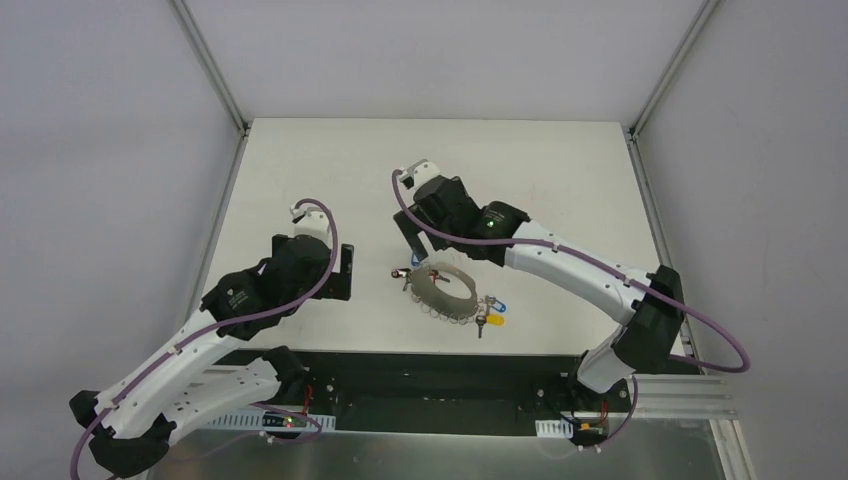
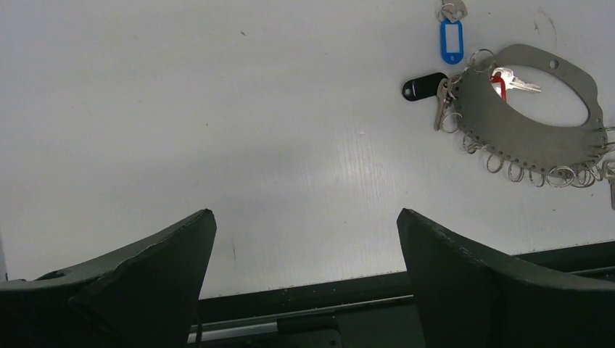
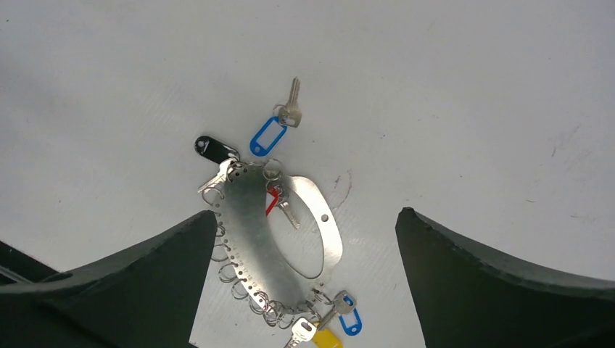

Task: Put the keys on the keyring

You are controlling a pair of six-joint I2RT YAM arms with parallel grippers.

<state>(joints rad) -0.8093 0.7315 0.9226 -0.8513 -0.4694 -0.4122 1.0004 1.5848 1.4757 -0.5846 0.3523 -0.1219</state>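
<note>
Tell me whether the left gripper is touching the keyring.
Apart. The left wrist view shows bare table between the left gripper, jaws open, and the keyring, which lies off to the upper right.

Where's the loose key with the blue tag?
The key lies upper centre in the right wrist view, just off the keyring, beside the black tag.
</note>
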